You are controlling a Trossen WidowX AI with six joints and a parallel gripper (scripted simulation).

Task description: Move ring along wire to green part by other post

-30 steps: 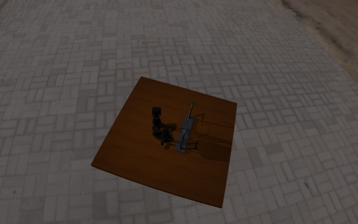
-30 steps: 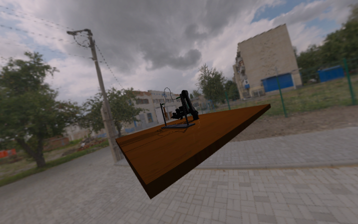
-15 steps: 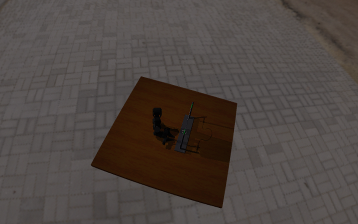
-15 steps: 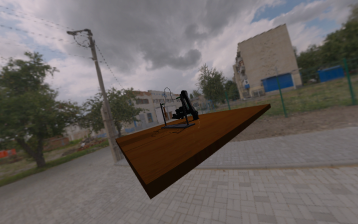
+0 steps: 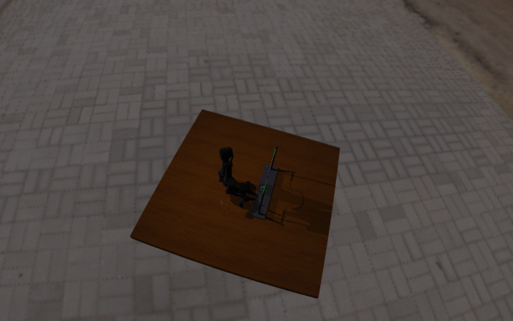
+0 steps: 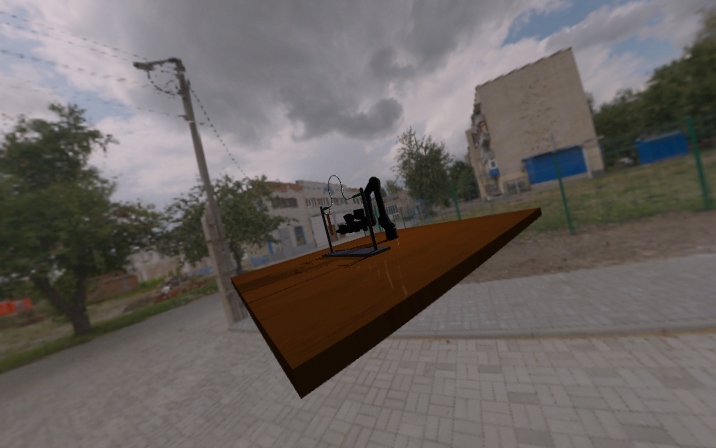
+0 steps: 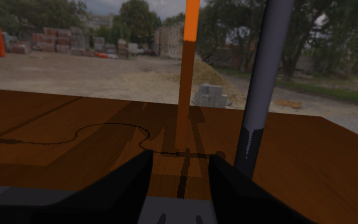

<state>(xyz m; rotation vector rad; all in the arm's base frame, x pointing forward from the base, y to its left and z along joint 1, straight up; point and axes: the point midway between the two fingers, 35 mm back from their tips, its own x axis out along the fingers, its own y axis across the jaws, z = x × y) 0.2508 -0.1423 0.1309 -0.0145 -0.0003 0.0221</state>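
Hanging at the center of the wrist frame, the orange handle (image 6: 330,225) (image 7: 186,90) stands beyond the gripper (image 5: 257,197) (image 6: 338,231) (image 7: 181,159), whose fingers are partly spread with nothing between them. The ring (image 5: 264,188) encircles the wire's green part, right of center in the top frame. One post (image 6: 326,232) (image 7: 266,80) rises at the wrist frame's right.

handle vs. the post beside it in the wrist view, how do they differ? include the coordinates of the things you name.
The orange handle (image 7: 185,90) (image 6: 330,224) is bright orange up top and darker below; the post (image 7: 265,75) is grey, darker low down. The handle looks thinner and flat-faced, the post thicker and rounded. The handle runs near upright in the wrist view, the post leans right toward its top. Both run out of the top of that view.
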